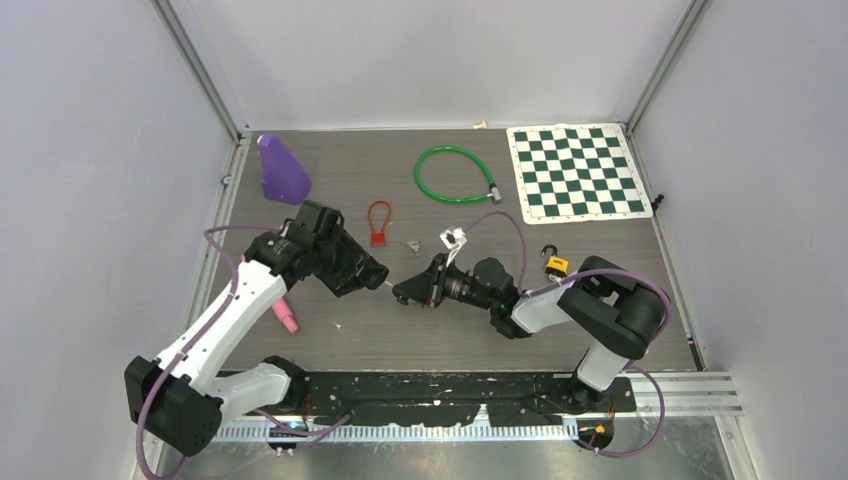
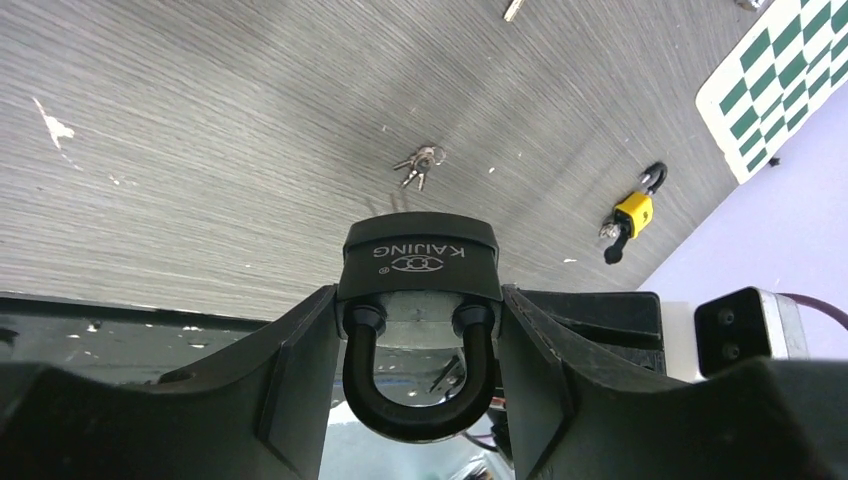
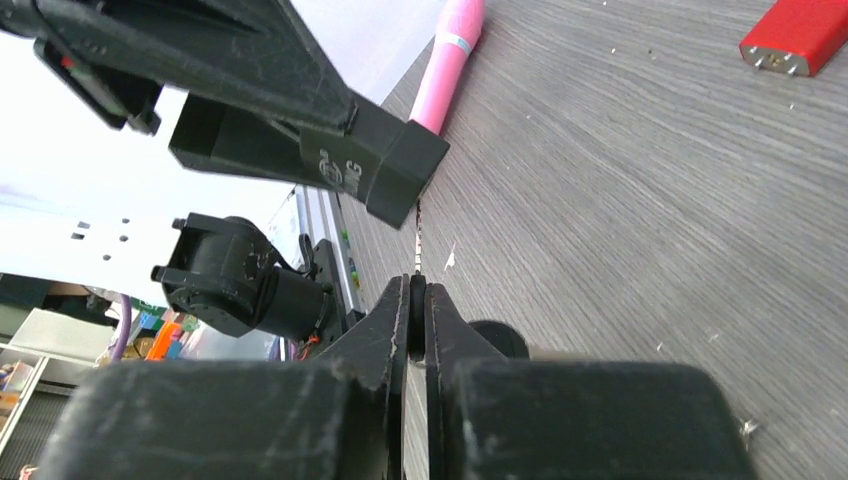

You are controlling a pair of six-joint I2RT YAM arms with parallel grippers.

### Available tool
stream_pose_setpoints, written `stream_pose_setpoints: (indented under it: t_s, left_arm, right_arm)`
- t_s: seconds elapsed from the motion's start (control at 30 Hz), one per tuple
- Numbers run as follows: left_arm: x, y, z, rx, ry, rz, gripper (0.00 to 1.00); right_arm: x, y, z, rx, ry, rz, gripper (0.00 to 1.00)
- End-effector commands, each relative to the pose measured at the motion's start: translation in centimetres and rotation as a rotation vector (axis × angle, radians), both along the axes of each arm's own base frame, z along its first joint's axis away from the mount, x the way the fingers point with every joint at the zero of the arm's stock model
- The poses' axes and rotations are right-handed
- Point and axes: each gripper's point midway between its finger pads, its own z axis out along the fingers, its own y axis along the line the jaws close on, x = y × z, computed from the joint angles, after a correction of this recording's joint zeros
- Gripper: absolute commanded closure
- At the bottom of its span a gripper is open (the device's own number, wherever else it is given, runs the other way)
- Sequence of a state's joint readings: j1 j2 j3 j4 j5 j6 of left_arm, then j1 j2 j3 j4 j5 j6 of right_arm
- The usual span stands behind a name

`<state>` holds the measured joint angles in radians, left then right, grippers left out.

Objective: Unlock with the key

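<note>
Left gripper (image 2: 420, 305) clamping black padlock (image 2: 420, 262) mid-frame in top view, keyhole face pointing right. Right gripper (image 3: 418, 300), closed tight on key (image 3: 417, 235), sitting just right; blade aiming at lock base, insertion unclear.

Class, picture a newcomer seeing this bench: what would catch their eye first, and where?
Mid-table, the left end effector grips a black padlock, while the right end effector pinches a thin key pointed at it. Behind, a green cable lock at back centre and a checkered mat at back right stand out.
</note>
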<state>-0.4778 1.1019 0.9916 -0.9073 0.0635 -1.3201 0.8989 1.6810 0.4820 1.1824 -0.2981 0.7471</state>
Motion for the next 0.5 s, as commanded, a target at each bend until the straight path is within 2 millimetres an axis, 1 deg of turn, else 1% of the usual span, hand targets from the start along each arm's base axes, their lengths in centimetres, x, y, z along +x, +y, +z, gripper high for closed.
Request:
stream_pose_setpoints:
  t_s: [0.0,0.07,0.1,0.13,0.2,0.23,0.27,0.3,0.33,0.37,0.4,0.47]
  left_arm:
    - [1.0,0.4,0.3,0.008,-0.053,-0.117,0.91]
    - [1.2,0.3,-0.5,0.019,-0.031,-0.179,0.91]
    - [1.1,0.2,-1.1,0.022,-0.01,-0.204,0.9]
    - [1.0,0.1,-1.8,0.024,0.015,-0.225,0.9]
    - [0.7,0.1,-3.4,0.044,0.057,-0.258,0.9]
    - [0.6,0.4,-4.4,0.066,0.081,-0.258,0.9]
    - [0.4,0.7,-5.5,0.085,0.108,-0.258,0.9]
    - [0.5,0.9,-6.3,0.098,0.119,-0.258,0.9]
    - [0.4,1.0,-7.2,0.112,0.141,-0.258,0.9]
    - [0.4,1.1,-8.0,0.123,0.165,-0.26,0.9]
    - [0.3,1.3,-8.7,0.137,0.187,-0.268,0.9]
    - [0.4,1.6,-9.7,0.189,0.23,-0.291,0.89]
  right_arm:
    - [-0.2,-0.9,5.7,0.133,-0.14,-0.012,0.95]
    - [-0.4,-1.4,5.2,0.09,-0.128,-0.021,0.95]
    - [-0.4,-1.9,4.4,0.04,-0.1,-0.034,0.95]
    - [-0.4,-2.2,4.1,0.014,-0.1,-0.044,0.95]
    - [-0.1,-3.3,3.0,-0.071,-0.08,-0.087,0.95]
    - [0.1,-4.2,2.4,-0.124,-0.06,-0.126,0.95]
    - [0.2,-4.7,2.1,-0.158,-0.065,-0.143,0.95]
    - [0.4,-5.8,1.6,-0.212,-0.056,-0.182,0.95]
    - [0.9,-6.5,1.4,-0.241,-0.054,-0.225,0.94]
    - [0.8,-7.3,1.1,-0.291,-0.045,-0.239,0.95]
    - [1.3,-8.0,1.1,-0.315,-0.045,-0.28,0.95]
    - [1.5,-8.9,1.2,-0.359,-0.045,-0.311,0.95]
